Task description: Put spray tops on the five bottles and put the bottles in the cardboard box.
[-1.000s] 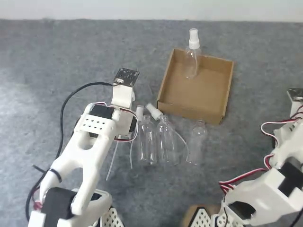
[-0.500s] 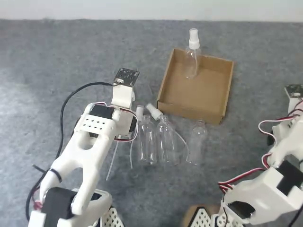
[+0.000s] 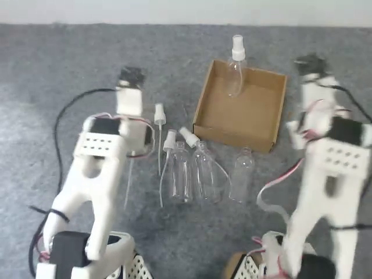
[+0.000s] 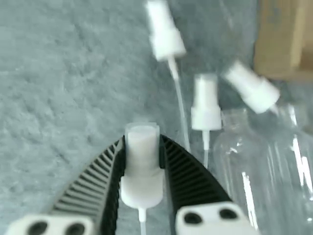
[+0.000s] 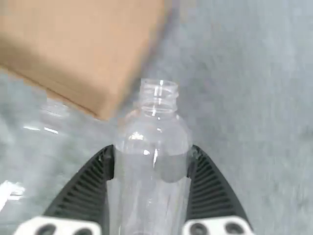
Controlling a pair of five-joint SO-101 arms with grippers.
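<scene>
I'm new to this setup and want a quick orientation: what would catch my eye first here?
The left tool grips a white spray top, while the right tool grips an open-necked clear bottle. On the table between the arms sits a cardboard box with one capped bottle standing at its far side; three more bottles rest in front of it.

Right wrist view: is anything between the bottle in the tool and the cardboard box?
Nothing visible. The open-necked bottle held in the right tool faces the cardboard box across bare grey mat. In the high view one capped bottle stands at the box's far wall.
</scene>
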